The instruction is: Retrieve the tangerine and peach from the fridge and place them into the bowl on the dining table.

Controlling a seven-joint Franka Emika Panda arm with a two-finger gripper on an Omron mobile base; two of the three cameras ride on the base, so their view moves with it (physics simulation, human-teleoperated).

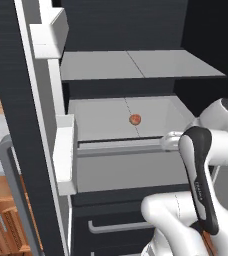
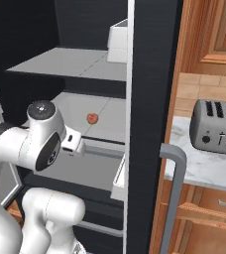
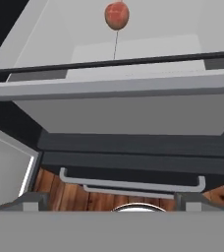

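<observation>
While you look for lettering, note that none can be read on any surface; the faint marks on the arm's dark link are too small to make out. Your fridge (image 1: 16,100) stands with both black doors swung wide, light grey shelves (image 1: 136,65) and white door bins (image 1: 65,150) on show, and the bins hold nothing you can see from these angles. One fruit sits alone on the middle shelf, near its centre seam: the peach (image 1: 135,119), small, round and reddish-orange with a paler patch toward its top in the hand view. Below that shelf, the drawer front carries a grey bar handle (image 3: 133,183). Your gripper (image 3: 114,204) is spread fully apart with nothing between its tips, held low in front of the fridge, well apart from the peach. A silver toaster (image 2: 216,128) rests on the marble counter (image 2: 199,168) at right.
</observation>
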